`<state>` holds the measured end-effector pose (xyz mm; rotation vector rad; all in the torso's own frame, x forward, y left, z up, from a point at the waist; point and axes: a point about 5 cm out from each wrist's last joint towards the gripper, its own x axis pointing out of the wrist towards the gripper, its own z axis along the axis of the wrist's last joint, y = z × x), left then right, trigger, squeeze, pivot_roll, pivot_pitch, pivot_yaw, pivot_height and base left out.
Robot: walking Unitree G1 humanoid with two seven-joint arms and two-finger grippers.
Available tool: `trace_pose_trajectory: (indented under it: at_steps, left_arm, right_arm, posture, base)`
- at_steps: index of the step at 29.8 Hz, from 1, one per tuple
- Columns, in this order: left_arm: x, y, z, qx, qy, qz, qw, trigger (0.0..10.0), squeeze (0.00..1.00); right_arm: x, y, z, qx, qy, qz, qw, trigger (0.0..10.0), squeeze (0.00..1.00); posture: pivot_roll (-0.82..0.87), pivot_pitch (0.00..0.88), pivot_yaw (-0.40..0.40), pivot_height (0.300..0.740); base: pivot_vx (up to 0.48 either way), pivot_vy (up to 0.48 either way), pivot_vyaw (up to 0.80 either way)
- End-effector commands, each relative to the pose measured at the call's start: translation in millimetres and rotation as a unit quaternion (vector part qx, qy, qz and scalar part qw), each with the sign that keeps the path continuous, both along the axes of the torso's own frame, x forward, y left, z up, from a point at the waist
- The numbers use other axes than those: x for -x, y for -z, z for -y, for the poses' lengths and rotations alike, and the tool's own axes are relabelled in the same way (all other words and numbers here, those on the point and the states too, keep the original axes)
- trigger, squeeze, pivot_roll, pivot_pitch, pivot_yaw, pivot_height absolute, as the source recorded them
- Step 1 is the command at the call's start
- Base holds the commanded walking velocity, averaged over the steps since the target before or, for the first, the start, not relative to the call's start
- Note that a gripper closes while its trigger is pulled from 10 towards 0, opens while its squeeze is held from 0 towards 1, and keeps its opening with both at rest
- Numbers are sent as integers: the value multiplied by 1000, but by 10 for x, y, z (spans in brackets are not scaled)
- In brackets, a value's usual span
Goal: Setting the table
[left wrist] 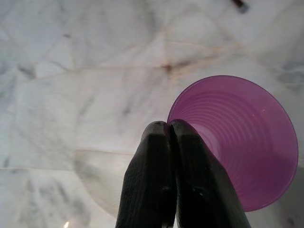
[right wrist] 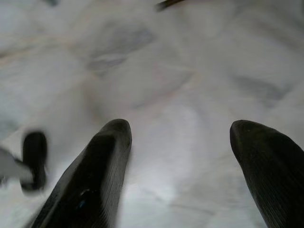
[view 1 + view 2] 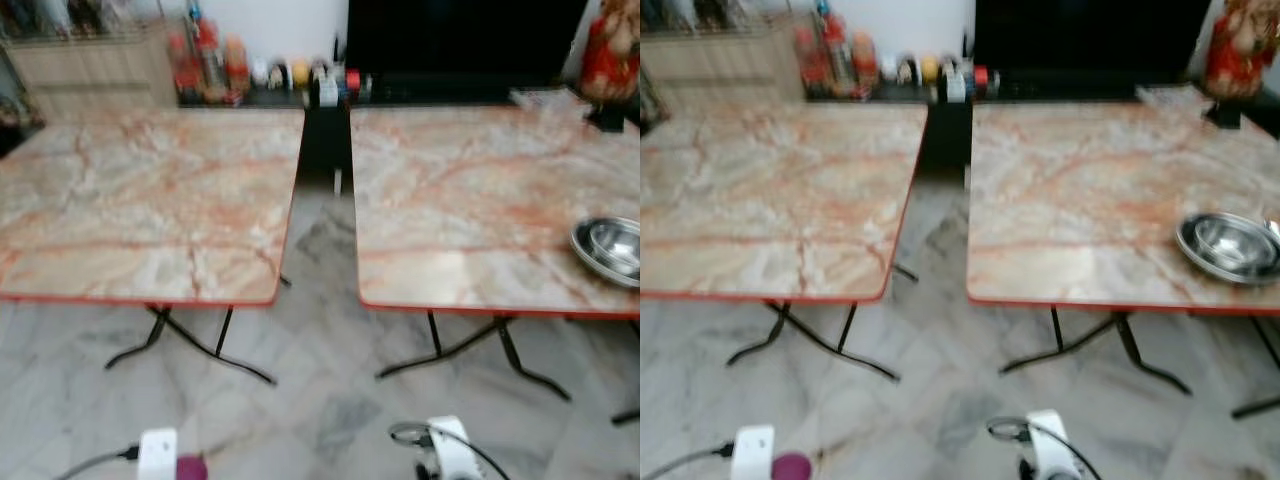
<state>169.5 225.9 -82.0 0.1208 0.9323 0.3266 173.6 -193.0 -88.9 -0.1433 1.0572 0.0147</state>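
- Purple plastic cup point(image 1: 237, 142): rim pinched between the closed fingers of the left gripper point(image 1: 169, 130), carried low above the marble floor point(image 3: 320, 400), short of both tables
- Right gripper point(image 2: 180, 133): fingers spread wide, nothing between them, pointing at the floor
- Left table point(image 3: 150, 200): marble-patterned top carries no tableware
- Right table point(image 3: 470, 210): steel bowl point(image 3: 610, 248) sits near its front edge
- Progress, judged: well along; bowl and plate placed, cup not yet delivered, further items likely outstanding
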Motion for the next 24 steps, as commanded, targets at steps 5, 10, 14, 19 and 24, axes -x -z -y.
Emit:
trace_pose_trajectory:
  at_steps: [5,10,14,19,24]
  left_arm:
    - [-6,-12,-36,-4,-3,3,1000,10000,0]
    - [-15,-14,-26,-3,-2,5,1000,10000,0]
    - [-24,-17,-19,-1,2,7,1000,10000,0]
    - [-14,-12,-12,0,2,8,1000,10000,0]
    - [1,-5,-14,0,2,6,1000,10000,0]
  right_arm:
    - [-83,-30,-79,-13,-4,16,1000,10000,0]
    - [-89,-33,-85,-13,-14,17,1000,10000,0]
    - [-90,-33,-87,-16,-6,18,1000,10000,0]
    - [-86,-32,-80,-14,-10,16,1000,10000,0]
    - [-83,-31,-73,-13,-12,15,1000,10000,0]
  posture:
    - [-16,0,-15,732]
    - [-21,0,-16,732]
    - [-20,0,-18,732]
    - [-21,0,-18,732]
    - [-22,0,-18,732]
  base:
    - [48,-415,0]
    - [244,-409,0]
    - [247,-409,0]
    - [244,-409,0]
    - [249,-407,0]
